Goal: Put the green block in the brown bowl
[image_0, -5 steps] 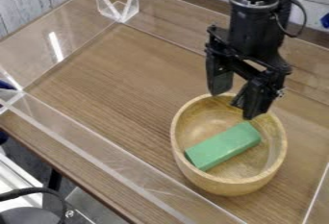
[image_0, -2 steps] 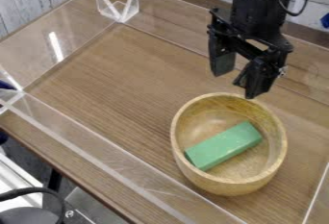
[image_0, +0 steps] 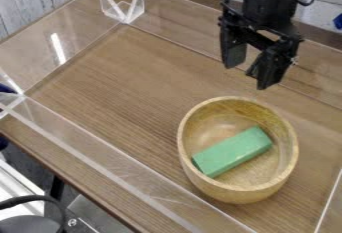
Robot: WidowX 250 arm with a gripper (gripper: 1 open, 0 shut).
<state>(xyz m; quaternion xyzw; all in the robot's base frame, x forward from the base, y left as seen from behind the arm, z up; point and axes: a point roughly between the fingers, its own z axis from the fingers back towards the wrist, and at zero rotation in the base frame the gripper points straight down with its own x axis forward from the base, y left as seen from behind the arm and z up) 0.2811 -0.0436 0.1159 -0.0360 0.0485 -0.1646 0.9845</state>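
- From the one camera, the green block (image_0: pixel 233 151) lies flat inside the brown bowl (image_0: pixel 197 167), resting slantwise across the bottom, one end towards the far right of the bowl and the other towards the near left.
- The bowl sits on the wooden surface (image_0: pixel 120 87), near its right front part.
- The black gripper (image_0: pixel 254 64) hangs above the surface beyond the bowl, pointing down, clear of the rim and touching nothing.
- Its fingers (image_0: pixel 269 69) stand apart, with nothing between them.
- Clear plastic walls (image_0: pixel 80 142) run around the edges of the surface, with a folded clear corner piece (image_0: pixel 123 5) at the far left.
- Black cables trail behind the arm at the top right.
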